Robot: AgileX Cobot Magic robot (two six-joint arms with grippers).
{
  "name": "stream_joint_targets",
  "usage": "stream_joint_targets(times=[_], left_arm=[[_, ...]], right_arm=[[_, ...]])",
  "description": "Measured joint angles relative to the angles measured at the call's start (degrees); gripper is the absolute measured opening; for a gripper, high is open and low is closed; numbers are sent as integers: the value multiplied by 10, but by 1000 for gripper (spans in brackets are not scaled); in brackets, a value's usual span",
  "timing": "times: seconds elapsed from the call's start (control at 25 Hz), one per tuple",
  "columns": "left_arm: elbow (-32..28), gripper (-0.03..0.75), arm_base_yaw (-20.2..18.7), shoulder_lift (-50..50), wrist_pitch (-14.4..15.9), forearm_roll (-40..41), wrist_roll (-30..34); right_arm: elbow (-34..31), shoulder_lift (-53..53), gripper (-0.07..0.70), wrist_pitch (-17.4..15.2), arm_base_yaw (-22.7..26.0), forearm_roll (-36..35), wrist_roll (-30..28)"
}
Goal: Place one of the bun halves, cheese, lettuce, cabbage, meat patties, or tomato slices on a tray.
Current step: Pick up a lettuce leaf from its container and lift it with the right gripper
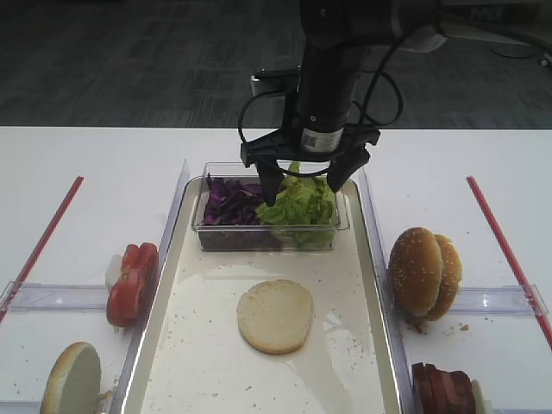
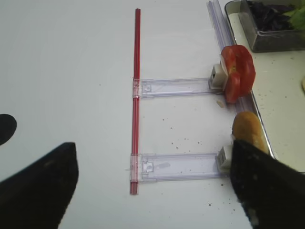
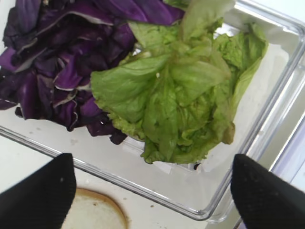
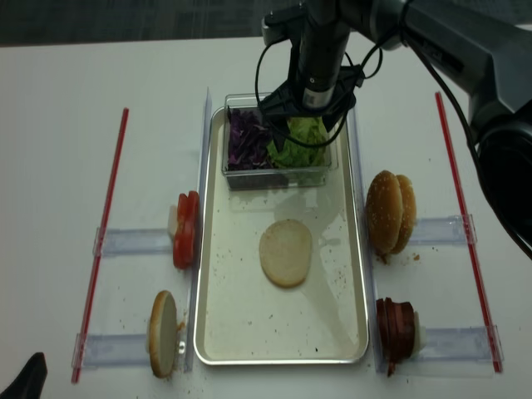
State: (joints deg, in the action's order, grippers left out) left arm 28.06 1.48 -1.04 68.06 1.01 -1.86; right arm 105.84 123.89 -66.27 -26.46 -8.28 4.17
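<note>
On the white counter (image 1: 95, 155), nearest, the tray (image 1: 379, 293) carries a pale bun half (image 1: 275, 316). Farther back, a clear tub (image 1: 336, 226) on it holds lettuce (image 1: 297, 205) beneath the right gripper (image 1: 306, 185), jaws wide. Beyond lies dark carpet (image 1: 129, 60).
</note>
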Motion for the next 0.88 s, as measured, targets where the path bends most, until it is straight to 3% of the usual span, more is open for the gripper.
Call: stream_joint_targets(times=[0.4,0.88], left_arm=[[0,598,0,0,0,0,0],[0,598,0,0,0,0,0]], right_arm=[[0,0,665,24,0,0,-1],[5,38,599,34,0,0,-15]])
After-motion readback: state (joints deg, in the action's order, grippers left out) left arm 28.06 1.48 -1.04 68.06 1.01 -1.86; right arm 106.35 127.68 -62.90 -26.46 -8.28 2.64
